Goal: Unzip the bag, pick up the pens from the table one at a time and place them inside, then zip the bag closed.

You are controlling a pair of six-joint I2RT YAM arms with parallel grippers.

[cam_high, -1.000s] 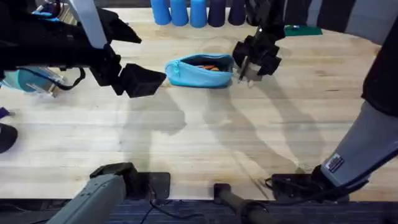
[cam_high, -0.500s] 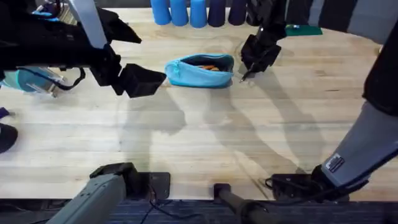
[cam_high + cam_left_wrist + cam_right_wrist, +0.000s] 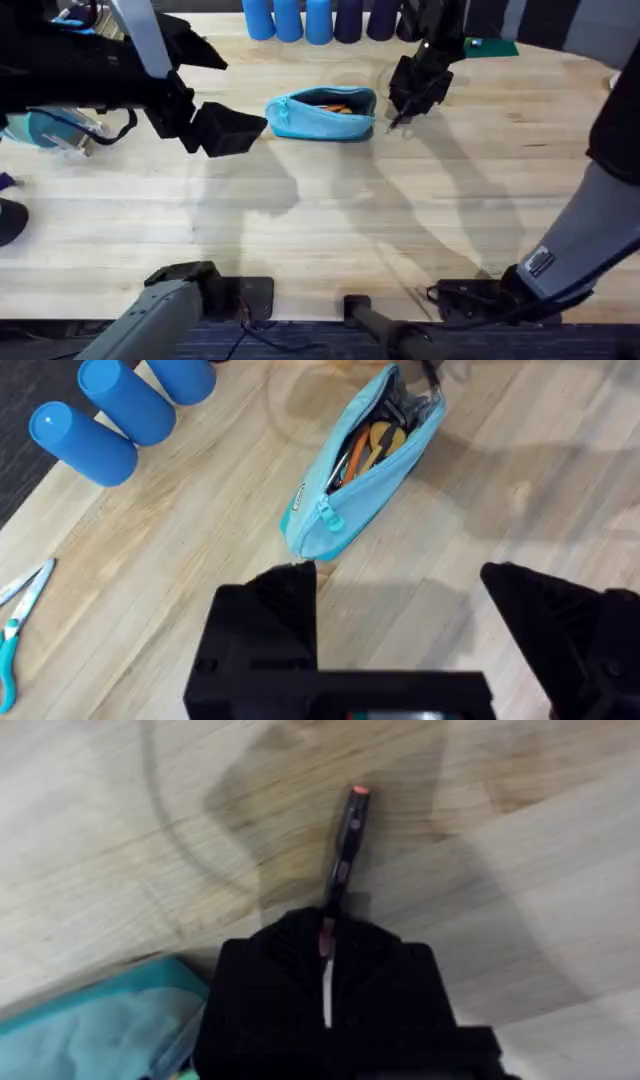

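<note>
The light-blue bag [image 3: 322, 113] lies unzipped on the table [image 3: 330, 220], with orange pens [image 3: 362, 446] showing inside its open mouth [image 3: 372, 440]. Just right of the bag, my right gripper [image 3: 406, 104] is shut on a slim black pen [image 3: 346, 835] with a red tip, which points down at the wood beside the bag's end [image 3: 110, 1020]. Left of the bag, my left gripper [image 3: 228, 130] hovers open with nothing between its fingers [image 3: 268, 610].
Blue and dark cylinders [image 3: 305, 18] stand in a row at the table's far edge, behind the bag. Teal-handled scissors [image 3: 18, 622] lie to the left. A green object [image 3: 490, 46] sits at the far right. Bare wood stretches across the near half.
My right gripper has closed on the black pen. The left arm and the bag have not moved.
</note>
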